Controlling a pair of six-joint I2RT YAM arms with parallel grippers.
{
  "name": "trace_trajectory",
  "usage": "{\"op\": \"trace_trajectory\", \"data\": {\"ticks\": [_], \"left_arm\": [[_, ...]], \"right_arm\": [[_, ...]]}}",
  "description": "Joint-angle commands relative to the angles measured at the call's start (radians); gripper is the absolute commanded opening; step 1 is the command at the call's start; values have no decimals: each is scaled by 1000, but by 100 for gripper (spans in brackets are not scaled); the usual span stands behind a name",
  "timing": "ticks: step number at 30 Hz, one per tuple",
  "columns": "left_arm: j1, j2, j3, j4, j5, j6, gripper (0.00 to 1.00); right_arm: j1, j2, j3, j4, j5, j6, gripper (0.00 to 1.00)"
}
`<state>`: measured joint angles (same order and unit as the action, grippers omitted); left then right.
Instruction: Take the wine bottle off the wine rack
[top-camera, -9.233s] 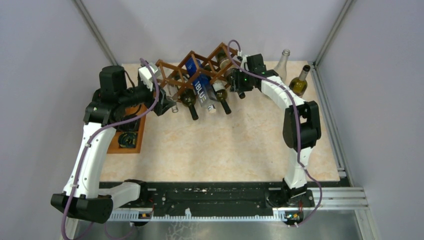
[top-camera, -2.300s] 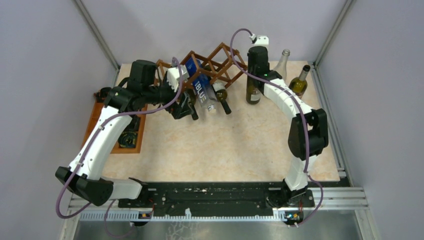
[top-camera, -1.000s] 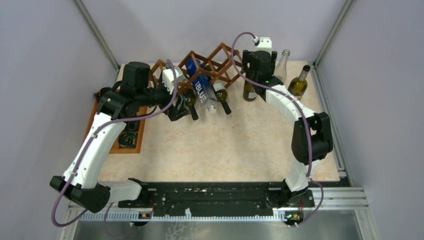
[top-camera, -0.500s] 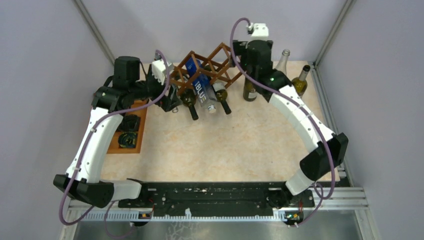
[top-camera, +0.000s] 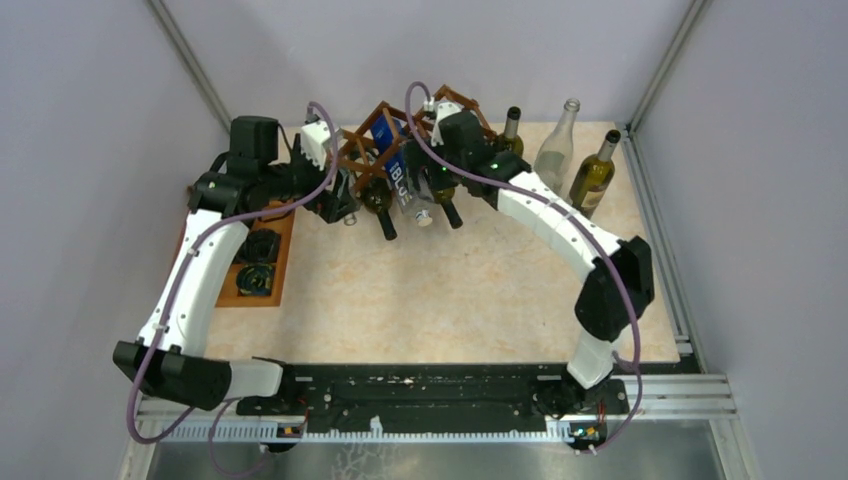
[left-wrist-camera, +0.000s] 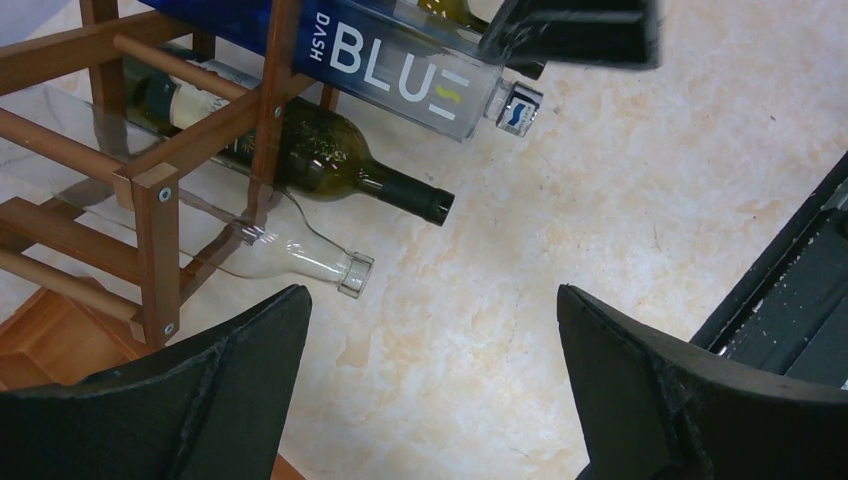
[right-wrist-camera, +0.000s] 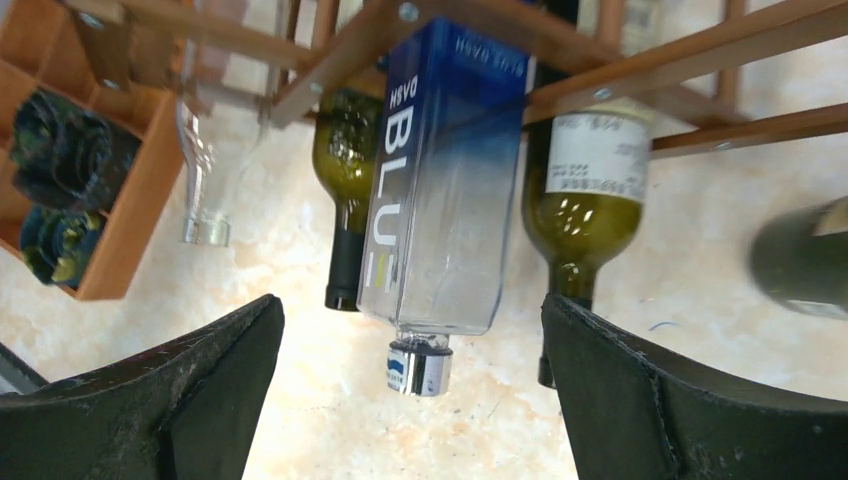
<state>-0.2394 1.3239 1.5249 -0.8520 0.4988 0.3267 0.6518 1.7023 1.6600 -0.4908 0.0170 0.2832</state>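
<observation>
Evidently the approach to a fresh pick is under way: the reddish-brown wooden lattice wine rack is sitting at about 12 o'clock on the beige marbled surface, and four bottles are lying in its cells with their necks pointing toward 6 o'clock. The right arm's fingers are spread wide and grasping nothing. They are hanging just in front of the square blue glass bottle lettered BLUE, whose silver cap is showing between them without touching either. In that wrist view an olive-green wine bottle with a white label is lying just beside it at 3 o'clock, a dark green wine bottle at 9 o'clock, and a clear glass bottle farther out toward 9 o'clock. The left arm's fingers are likewise released and empty, hovering near the rack's end post and apart from the clear bottle's mouth. Judging by the alignment, the blue bottle is the one being targeted. The next move is calling for the right fingers to advance until they are straddling its neck or shoulder, clench, and draw it out along the cell's axis so it is not snagging the sticks or dragging the rack. The left fingers look placed to steady the frame.
</observation>
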Motion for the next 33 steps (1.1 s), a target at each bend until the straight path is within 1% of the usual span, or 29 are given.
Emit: {"op": "trace_trajectory", "data": {"ticks": [1,6,18,24,33], "left_arm": [[3,-51,-24,31,33,6,99],[3,-83,-46,32,45,22,99],[3,-91,-66,46,80,18,99],[3,-96,-66,47,86,18,99],[3,-104,-62,45,99,14,99]], "right_arm": [[1,94,52,5,-114,20,99],[-28,183,97,4,-174,52,99],[-90,272,88,95,-339,131,99],[-100,323,91,133,-391,169,99],[-125,380,129,204,-485,252,81]]}}
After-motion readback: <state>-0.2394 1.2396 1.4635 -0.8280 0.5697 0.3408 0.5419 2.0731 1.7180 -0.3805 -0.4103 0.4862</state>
